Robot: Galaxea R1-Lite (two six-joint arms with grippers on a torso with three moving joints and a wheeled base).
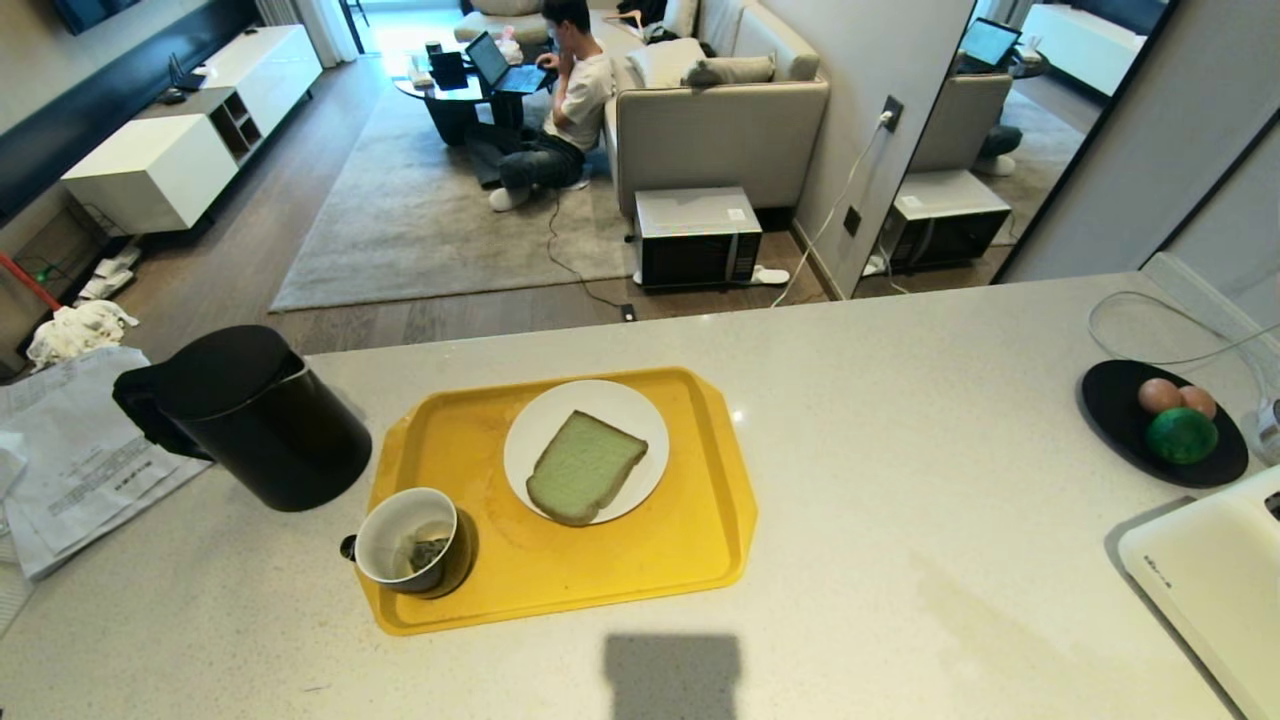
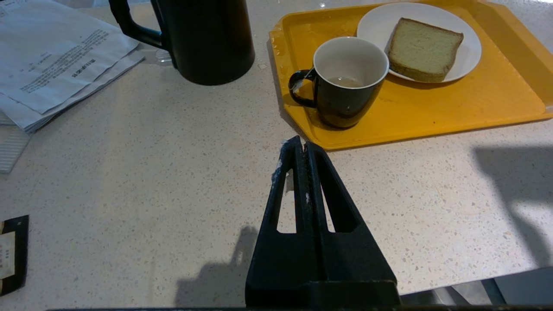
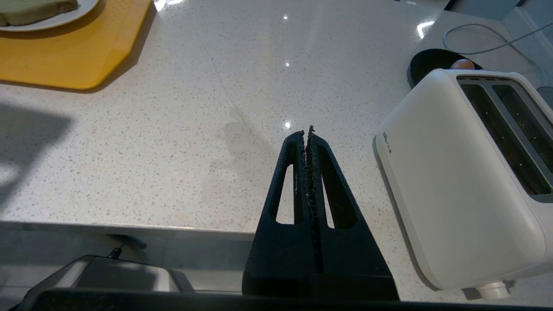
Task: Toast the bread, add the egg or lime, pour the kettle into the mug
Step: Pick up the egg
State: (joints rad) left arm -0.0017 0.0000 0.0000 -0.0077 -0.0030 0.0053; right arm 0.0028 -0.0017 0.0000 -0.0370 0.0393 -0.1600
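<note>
1. Bread (image 1: pixel 586 467) flat on white plate (image 1: pixel 545 425), inside yellow tray (image 1: pixel 690 560) on table (image 1: pixel 900 500); ahead of left claw (image 2: pixel 301 144), beyond the mug; seen from right wrist, only a sliver of bread (image 3: pixel 34 7) at far corner, well apart from right claw (image 3: pixel 307 134).
2. Mug (image 2: pixel 343 82) upright on tray's near corner, just beyond left claw tips, handle (image 2: pixel 299 88) toward kettle side; tea bag and a little liquid inside (image 1: pixel 428 552).
3. Kettle (image 1: pixel 255 415) upright on table just beside tray, lid on, handle (image 1: pixel 150 410) pointing away from tray; ahead of left claw and off to its outer side.
4. Eggs (image 1: pixel 1160 396), two, and lime (image 1: pixel 1182 435) together on black dish (image 1: pixel 1120 420), far right of table; from right wrist only one egg top (image 3: pixel 462 65) peeking behind toaster.
5. White toaster (image 3: pixel 466 181) just beside right claw, two slots up, both empty.
6. Left claw fully closed, holding nothing, hovering over bare table near tray's corner, not touching it.
7. Right claw fully closed, holding nothing, crumbs along inner finger edges, over table near its front edge.
8. Neither claw visible from head camera.
9. Papers (image 2: pixel 56 60) stacked left of kettle at table edge.
10. Background: person (image 1: pixel 560 110) seated on floor at laptop, sofa (image 1: pixel 720 110), microwave (image 1: pixel 697 238) on floor.
</note>
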